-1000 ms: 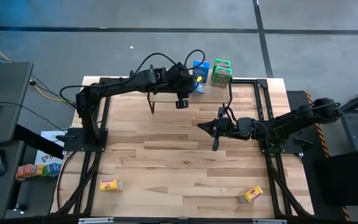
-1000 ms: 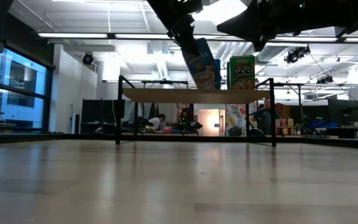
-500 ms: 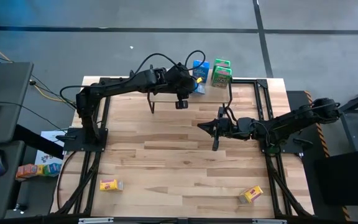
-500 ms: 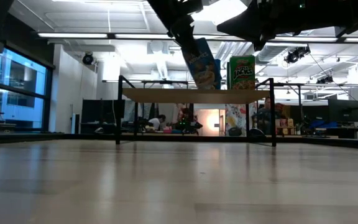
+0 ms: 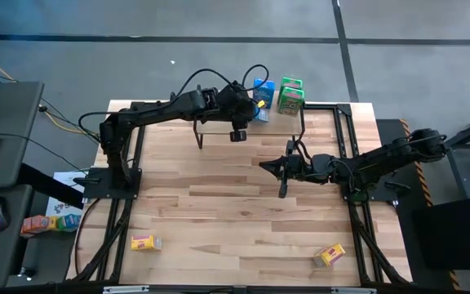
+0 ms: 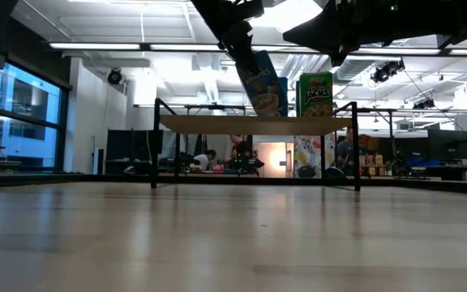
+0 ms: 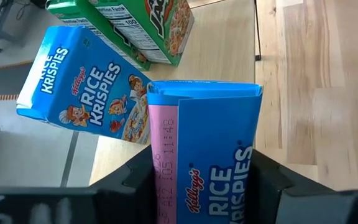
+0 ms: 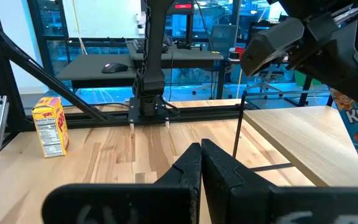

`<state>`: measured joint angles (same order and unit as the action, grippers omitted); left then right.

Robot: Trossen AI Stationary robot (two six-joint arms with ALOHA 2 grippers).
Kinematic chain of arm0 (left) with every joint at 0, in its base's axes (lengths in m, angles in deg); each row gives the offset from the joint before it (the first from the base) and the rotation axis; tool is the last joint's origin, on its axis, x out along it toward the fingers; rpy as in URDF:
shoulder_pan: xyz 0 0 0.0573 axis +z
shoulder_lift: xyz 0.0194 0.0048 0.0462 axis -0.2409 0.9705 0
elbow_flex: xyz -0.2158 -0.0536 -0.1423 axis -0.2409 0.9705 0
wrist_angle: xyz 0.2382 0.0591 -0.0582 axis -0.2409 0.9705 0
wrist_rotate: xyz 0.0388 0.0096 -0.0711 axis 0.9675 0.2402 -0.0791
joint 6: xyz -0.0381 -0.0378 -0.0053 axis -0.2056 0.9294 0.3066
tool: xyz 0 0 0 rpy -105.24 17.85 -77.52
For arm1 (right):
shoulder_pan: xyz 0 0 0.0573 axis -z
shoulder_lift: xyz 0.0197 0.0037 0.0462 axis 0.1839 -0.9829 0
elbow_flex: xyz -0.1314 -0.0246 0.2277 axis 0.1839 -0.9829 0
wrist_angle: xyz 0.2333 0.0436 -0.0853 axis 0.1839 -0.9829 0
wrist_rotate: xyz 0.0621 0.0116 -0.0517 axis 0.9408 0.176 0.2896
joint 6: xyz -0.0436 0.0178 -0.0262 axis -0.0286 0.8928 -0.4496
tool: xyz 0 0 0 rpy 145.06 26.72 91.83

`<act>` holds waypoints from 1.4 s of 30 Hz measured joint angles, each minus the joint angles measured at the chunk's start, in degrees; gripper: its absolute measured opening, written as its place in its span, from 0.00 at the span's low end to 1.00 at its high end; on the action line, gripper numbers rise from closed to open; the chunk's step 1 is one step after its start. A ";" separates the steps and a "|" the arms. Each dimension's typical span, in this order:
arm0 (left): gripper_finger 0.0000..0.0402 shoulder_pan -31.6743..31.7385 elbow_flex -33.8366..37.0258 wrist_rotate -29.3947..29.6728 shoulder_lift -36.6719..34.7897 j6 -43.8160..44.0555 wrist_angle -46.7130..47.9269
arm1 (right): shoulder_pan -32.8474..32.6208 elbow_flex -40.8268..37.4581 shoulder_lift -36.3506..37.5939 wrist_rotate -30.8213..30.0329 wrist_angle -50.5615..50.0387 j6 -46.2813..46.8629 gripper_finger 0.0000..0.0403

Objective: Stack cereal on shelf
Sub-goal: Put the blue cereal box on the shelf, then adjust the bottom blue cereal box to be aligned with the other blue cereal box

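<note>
Two yellow boxes (image 5: 145, 242) (image 5: 330, 256) are at the near table edge, well apart, untouched. Right gripper (image 5: 269, 167) waits mid-table, fingers pressed together, empty. Past it, the shelf (image 6: 250, 124): light wood top on thin black legs. Left gripper (image 7: 201, 186) is over the shelf's middle, fingers clamped on the sides of a blue box (image 7: 207, 155), held tilted with its bottom edge at or just above the shelf top; can't tell if it touches. Just behind it stands a second blue box (image 7: 86, 87), then the green boxes (image 7: 135, 25), on the shelf's far right end. Boxes are printed cardboard: likely light, thin-walled, a bit slick, dent if squeezed hard. Best grip looks like across the narrow sides, near mid-height. Blue carries white lettering and cartoon figures; held one shows a pink side panel.
</note>
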<state>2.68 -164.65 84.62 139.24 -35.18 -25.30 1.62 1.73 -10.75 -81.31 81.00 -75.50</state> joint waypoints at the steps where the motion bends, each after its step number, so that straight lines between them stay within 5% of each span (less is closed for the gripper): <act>1: 0.40 0.00 0.00 0.00 0.00 0.00 -0.04 | 0.00 0.00 -0.01 0.00 0.00 0.00 0.00; 13: 0.50 0.20 0.00 0.00 -0.04 -1.29 -3.85 | 0.00 0.00 -0.01 0.00 0.02 0.00 0.00; 42: 0.51 2.56 0.35 0.45 -0.04 0.66 -2.92 | 0.00 0.00 0.00 0.00 0.05 0.02 0.00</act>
<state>5.24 -164.30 85.08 139.20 -34.52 -28.22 1.62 1.73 -10.75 -81.31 81.05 -75.48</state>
